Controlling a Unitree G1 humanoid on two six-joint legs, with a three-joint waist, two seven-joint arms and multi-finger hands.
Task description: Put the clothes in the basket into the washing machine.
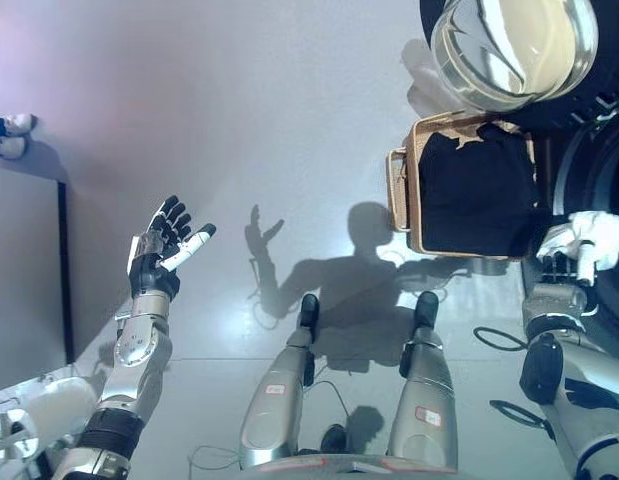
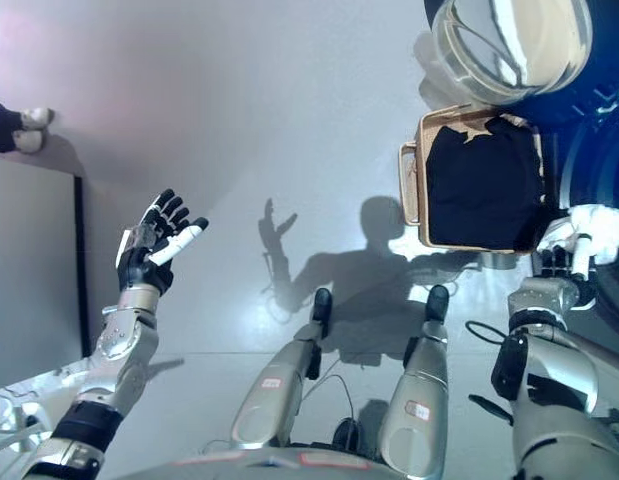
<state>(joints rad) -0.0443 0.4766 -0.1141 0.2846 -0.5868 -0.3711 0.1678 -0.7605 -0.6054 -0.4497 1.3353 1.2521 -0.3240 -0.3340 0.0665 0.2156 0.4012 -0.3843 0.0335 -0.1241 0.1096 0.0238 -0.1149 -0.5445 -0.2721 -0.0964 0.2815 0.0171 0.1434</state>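
- While the right hand (image 1: 579, 245) reaches toward the washing machine's opening, its fingers (image 1: 589, 232) sit curled round a bunch of white cloth (image 1: 609, 232), pinching it just beside the basket's rim; the hold looks meant to carry that piece across to the machine.
- Off to the other side, the left hand (image 1: 164, 248) hangs raised over the bare floor (image 1: 289, 120), well apart from everything, its fingers spread and straight and holding nothing; it seems kept clear so as not to get in the way.
- The basket stands on the floor in front of the robot to its right, a light brown tray-like frame with a handle on its left wall.
- Inside it lies a dark garment (image 1: 479, 190), nearly black, loosely folded and filling most of the basket, soft and limp by the look of it.
- Just beyond the basket the washing machine door (image 1: 514, 45) stands swung open, a round glass bowl in a bright ring, and the dark round drum opening (image 1: 599, 190) shows at the right edge, touching or nearly touching the basket's side.
- By my judgement the task is early: the dark garment is not yet moved, and only the white piece is in hand.
- At the far left edge a person's shoes (image 1: 14, 135) show, well apart from the work.
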